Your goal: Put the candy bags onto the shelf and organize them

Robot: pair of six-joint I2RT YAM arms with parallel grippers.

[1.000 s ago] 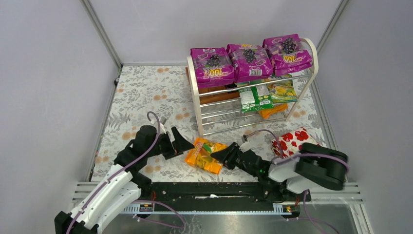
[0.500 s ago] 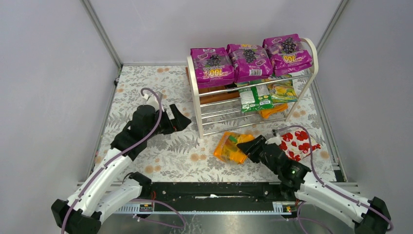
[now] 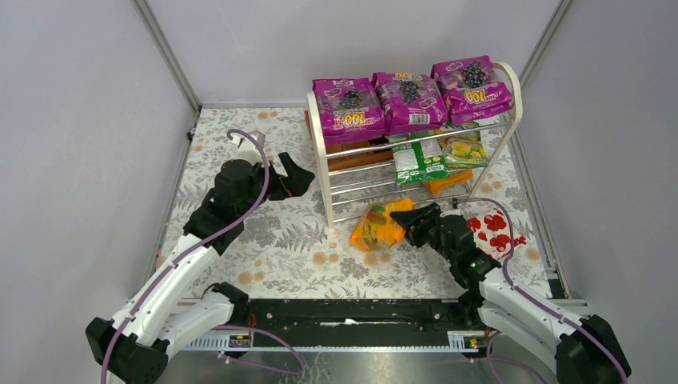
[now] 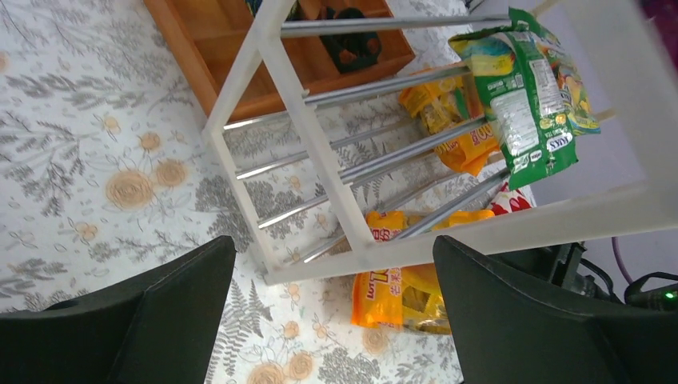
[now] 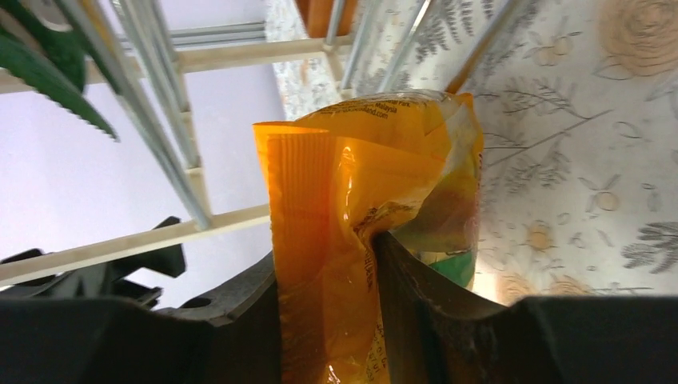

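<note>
Right pincer point(image 3: 416, 226) is clamped on the orange candy bag point(image 3: 376, 228), biting its crinkled edge. The bag sits low centre in the overhead frame, just in front of the shelf point(image 3: 323, 172) at its bottom tier; whether it clears the table point(image 3: 240, 144) I can't tell. Left pincer point(image 4: 332, 320) is spread wide with nothing in it, just beside the shelf's left end panel.

Three magenta grape bags point(image 3: 412, 100) fill the top tier. The green-white bag point(image 3: 417, 160) and green-yellow bag point(image 3: 464, 148) lie on the middle rods toward the right, with a second orange bag point(image 3: 446, 183) below them.

Now the tricky part, I'd say: lift over the front rod and slide the pouch flat across at least two rods on the bare left stretch. Only then let go, because a glossy pouch on thin rods could slip through.
</note>
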